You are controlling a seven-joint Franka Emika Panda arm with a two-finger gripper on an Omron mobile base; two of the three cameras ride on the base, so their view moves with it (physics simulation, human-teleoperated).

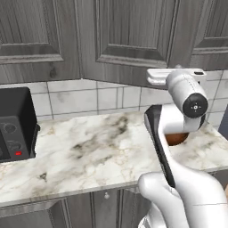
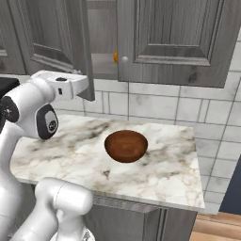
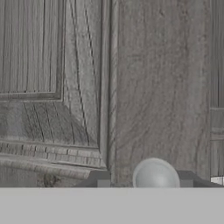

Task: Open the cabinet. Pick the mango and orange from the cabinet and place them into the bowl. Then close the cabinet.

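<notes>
The arm (image 1: 187,196) is glossy white, built of rounded, tube-like segments. A dark strip runs along one link, and each joint ends in a round black cap with a small pale mark at its centre. The hand block (image 2: 66,84) is white and boxy.

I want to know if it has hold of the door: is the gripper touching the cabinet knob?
Cannot tell. In the hand view the knob sits between the gripper tips: one fingertip stands clear, the other meets the knob's edge with no plain gap.
</notes>
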